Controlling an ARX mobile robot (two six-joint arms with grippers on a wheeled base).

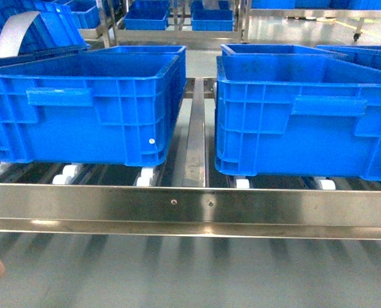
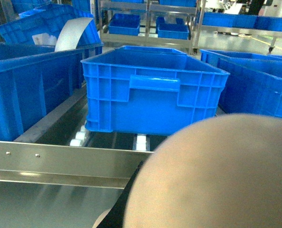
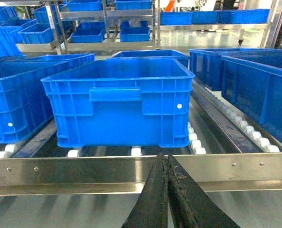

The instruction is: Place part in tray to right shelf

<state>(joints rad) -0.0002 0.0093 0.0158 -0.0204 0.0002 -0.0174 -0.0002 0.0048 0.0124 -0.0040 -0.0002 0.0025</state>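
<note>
Left hand mostly hidden behind blurred beige part (image 2: 217,175).

- Head view faces the right shelf's front rail (image 1: 190,208) squarely from close range, looking slightly down.
- Left wrist view looks past the rail (image 2: 60,159) from low left.
- Right wrist view sits low before the rail (image 3: 84,168); all three share it.

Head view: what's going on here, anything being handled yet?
Yes, likely. The robot faces the right shelf, a steel roller rack carrying two blue crates. The right gripper hangs before the front rail, jaws shut and empty. A beige rounded surface, likely the held part, covers the lower right of the left wrist view.
</note>
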